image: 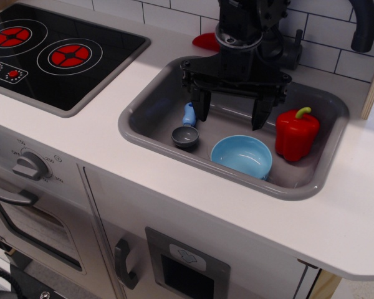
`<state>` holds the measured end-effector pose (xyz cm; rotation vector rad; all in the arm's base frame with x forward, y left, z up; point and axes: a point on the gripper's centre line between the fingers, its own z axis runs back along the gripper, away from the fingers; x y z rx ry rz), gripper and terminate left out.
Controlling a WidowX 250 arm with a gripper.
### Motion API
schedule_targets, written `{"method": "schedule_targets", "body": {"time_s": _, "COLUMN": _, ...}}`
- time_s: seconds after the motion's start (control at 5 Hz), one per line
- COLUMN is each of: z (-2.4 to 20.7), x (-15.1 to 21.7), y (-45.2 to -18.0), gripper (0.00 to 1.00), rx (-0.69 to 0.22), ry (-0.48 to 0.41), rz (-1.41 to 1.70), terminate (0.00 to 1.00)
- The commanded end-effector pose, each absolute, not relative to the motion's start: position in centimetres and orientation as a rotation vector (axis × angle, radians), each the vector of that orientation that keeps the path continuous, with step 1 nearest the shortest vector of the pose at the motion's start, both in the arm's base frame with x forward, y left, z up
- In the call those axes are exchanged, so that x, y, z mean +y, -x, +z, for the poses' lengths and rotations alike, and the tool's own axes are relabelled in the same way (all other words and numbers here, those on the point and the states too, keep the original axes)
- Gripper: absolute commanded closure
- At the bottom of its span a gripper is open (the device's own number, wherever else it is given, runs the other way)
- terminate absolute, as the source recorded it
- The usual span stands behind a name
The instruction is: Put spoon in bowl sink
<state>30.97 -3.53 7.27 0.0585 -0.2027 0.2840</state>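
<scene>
1. The end effector [230, 112] hangs inside the sink [151, 129] with its jaws spread wide and nothing between them; its two fingertips sit above the basin floor, one just beside the spoon's handle.
2. The spoon [186, 129] lies on the sink floor at the left, light blue handle pointing toward the back wall and grey scoop toward the front. It is apart from the bowl [242, 156], which stands upright near the front wall.
3. A red pepper [297, 134] stands just right of the bowl, close to the right fingertip.
4. Judged from this, the spoon is not yet picked up, so the task is at its start.
5. Risks: the handle is short and chunky, so a grasp set off-centre could let it pivot or slip out. The left fingertip seems almost to touch the handle, though the angle makes that hard to confirm; a descent from here could nudge the spoon away. The wide jaws could also bump the pepper or tip the bowl during the carry.
</scene>
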Motion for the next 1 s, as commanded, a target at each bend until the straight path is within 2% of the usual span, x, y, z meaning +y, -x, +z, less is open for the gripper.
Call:
{"method": "schedule_targets", "body": {"time_s": 0.0, "z": 7.3, "x": -3.5, "y": -31.0, "gripper": 0.00, "rx": -0.203, "ry": -0.059, "rz": 0.284, "terminate": 0.00}}
{"method": "schedule_targets", "body": {"time_s": 0.2, "z": 7.3, "x": -1.7, "y": -33.2, "gripper": 0.00, "rx": -0.252, "ry": -0.039, "rz": 0.386, "terminate": 0.00}}
{"method": "schedule_targets", "body": {"time_s": 0.6, "z": 7.0, "x": 3.5, "y": -38.5, "gripper": 0.00, "rx": -0.287, "ry": -0.041, "rz": 0.549, "terminate": 0.00}}
{"method": "schedule_targets", "body": {"time_s": 0.8, "z": 5.8, "x": 4.5, "y": -39.5, "gripper": 0.00, "rx": -0.280, "ry": -0.052, "rz": 0.593, "terminate": 0.00}}
